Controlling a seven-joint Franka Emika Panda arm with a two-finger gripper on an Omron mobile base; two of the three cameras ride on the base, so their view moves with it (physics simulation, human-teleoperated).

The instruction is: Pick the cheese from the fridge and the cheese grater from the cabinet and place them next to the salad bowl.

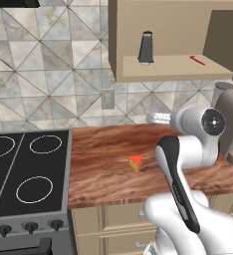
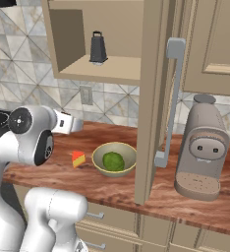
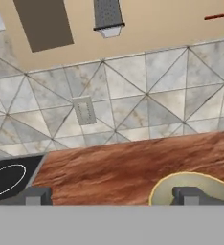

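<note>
With the cheese (image 2: pixel 78 158) already on the counter (image 1: pixel 108 174) just left of the salad bowl (image 2: pixel 114 158), the gripper (image 3: pixel 109 195) hangs wide and empty below the cabinet (image 2: pixel 114 69), where a careless reach could topple the upright cheese grater (image 2: pixel 98 47).

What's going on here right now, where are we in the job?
The small yellow-orange cheese wedge already sits on the reddish wooden counter, just left of the round tan salad bowl with green salad. The slim dark grey box grater stands untouched on the shelf of the open tan wall cabinet, with a thin red utensil further along. The white arm's two-finger gripper is open and empty above the counter, facing the tiled wall below the cabinet.
</note>
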